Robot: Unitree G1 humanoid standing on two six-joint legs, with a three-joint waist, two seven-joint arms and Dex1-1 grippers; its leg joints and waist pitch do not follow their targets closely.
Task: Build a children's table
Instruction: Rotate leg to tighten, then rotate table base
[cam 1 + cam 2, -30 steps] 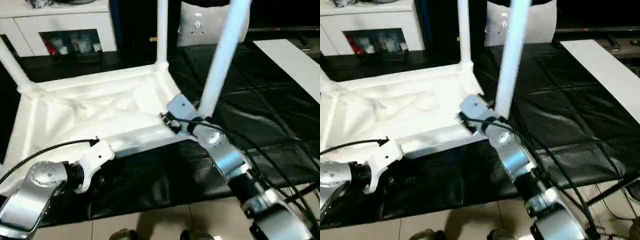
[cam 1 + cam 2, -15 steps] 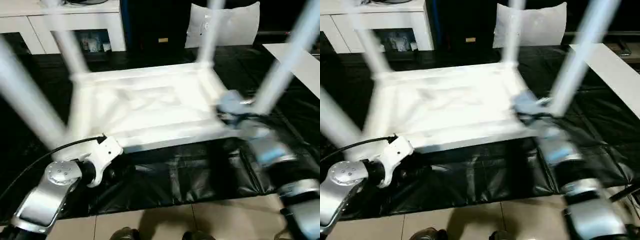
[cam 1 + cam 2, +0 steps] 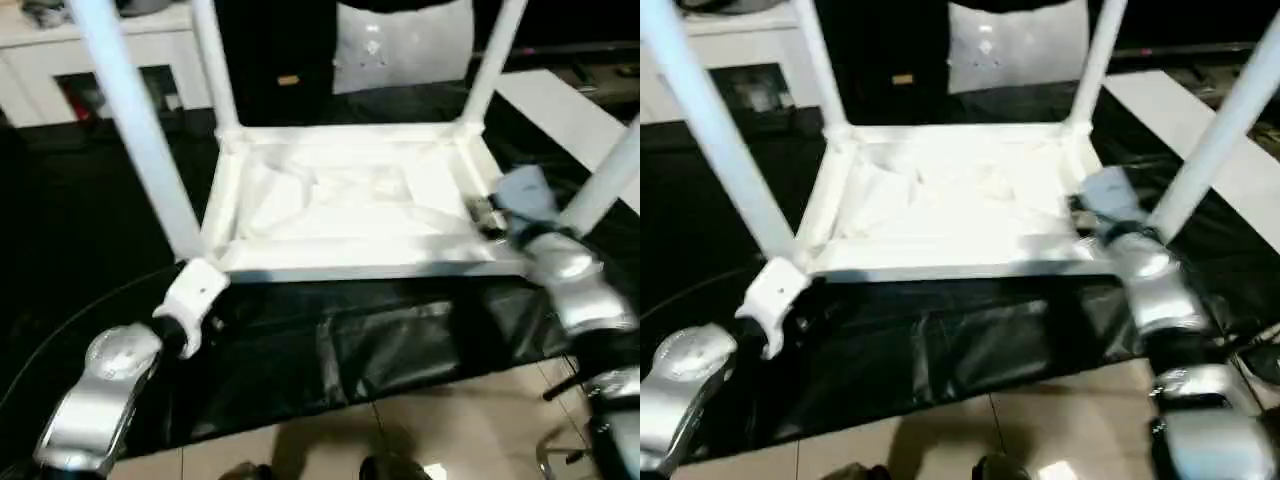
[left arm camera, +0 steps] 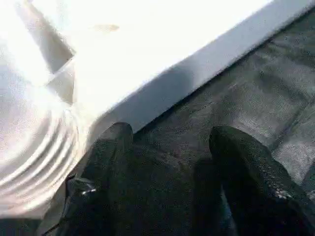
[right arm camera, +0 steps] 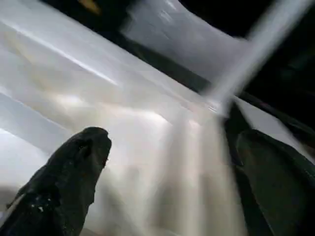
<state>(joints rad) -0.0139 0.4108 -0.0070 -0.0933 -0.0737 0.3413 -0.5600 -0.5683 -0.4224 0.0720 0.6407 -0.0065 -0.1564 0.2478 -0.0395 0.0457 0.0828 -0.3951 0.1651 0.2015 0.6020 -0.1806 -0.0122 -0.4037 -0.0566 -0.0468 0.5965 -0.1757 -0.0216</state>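
Note:
The white children's table lies upside down on a black mat, its ribbed underside (image 3: pixel 350 200) facing up and four legs standing in the corner sockets. My left gripper (image 4: pixel 170 147) is open on the mat beside the near-left leg (image 3: pixel 140 130), whose ribbed collar (image 4: pixel 34 147) is next to one finger (image 4: pixel 106 147). My right gripper (image 3: pixel 497 213) is at the near-right corner by the near-right leg (image 3: pixel 610 180). It is open, with blurred white plastic between its fingers (image 5: pixel 78 167).
A white cabinet (image 3: pixel 100 40) stands at the back left and a pale cushion (image 3: pixel 400 45) at the back middle. A white board (image 3: pixel 570 100) lies on the right. The black mat (image 3: pixel 380 340) ends at the tiled floor (image 3: pixel 450 430) close to me.
The table has swung to the right and turned, and all four legs now show. My right gripper stays at the table's near-right corner, and the near-left corner has come to my left gripper.

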